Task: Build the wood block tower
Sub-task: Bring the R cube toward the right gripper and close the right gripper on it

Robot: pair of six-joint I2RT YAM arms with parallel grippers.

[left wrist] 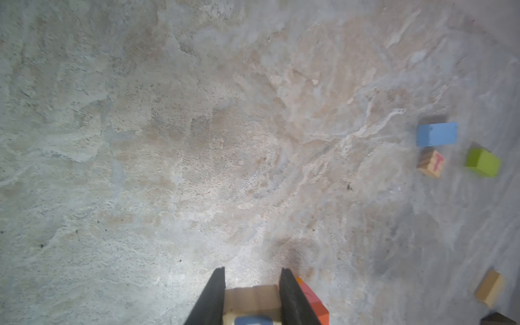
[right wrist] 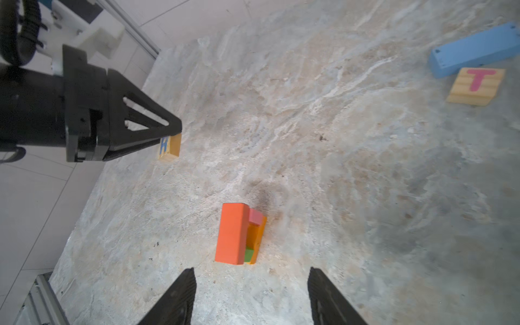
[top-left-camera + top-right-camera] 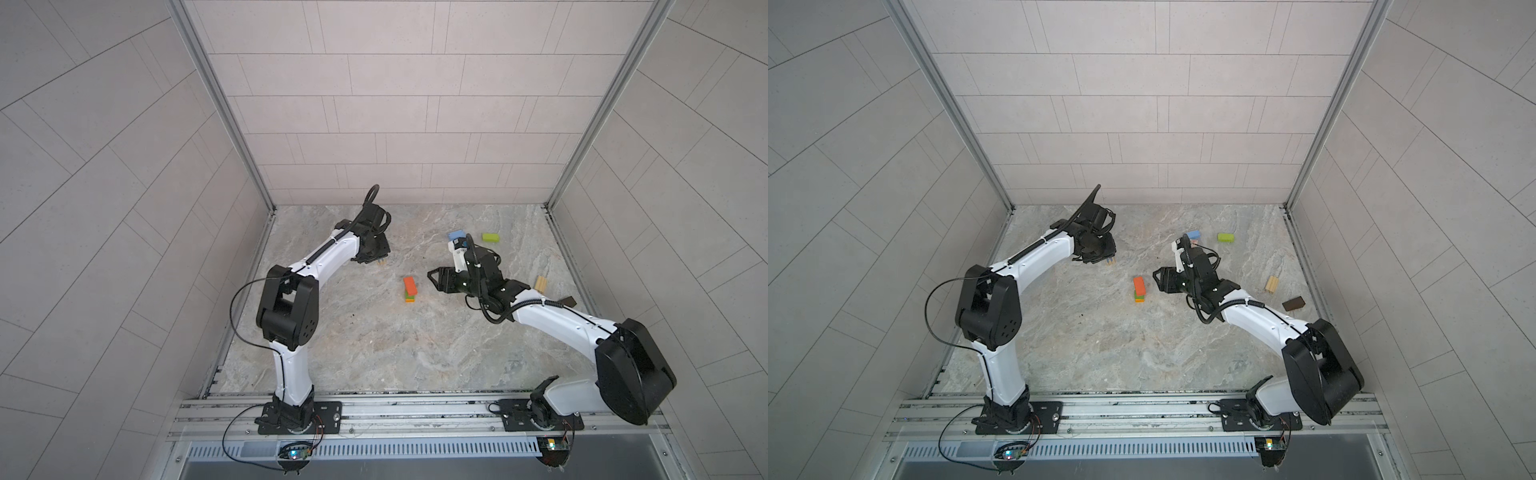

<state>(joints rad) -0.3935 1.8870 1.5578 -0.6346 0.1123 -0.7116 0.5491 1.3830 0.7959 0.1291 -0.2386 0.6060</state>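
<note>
The tower (image 3: 409, 286) (image 3: 1139, 286) stands mid-floor, a short stack with an orange brick on top. In the right wrist view the tower (image 2: 232, 233) shows pink and green blocks under that brick and an orange base. My left gripper (image 1: 253, 270) (image 3: 380, 259) is shut on a tan cube (image 1: 251, 298) (image 2: 170, 146) with a blue letter H, left of and behind the tower. My right gripper (image 2: 251, 271) (image 3: 434, 280) is open and empty, just right of the tower.
Loose blocks lie at the back right: a blue brick (image 3: 457, 234) (image 2: 475, 49), a tan T cube (image 2: 475, 85) and a lime brick (image 3: 491, 237). A tan block (image 3: 541, 284) and a dark brown brick (image 3: 1293, 304) lie by the right wall.
</note>
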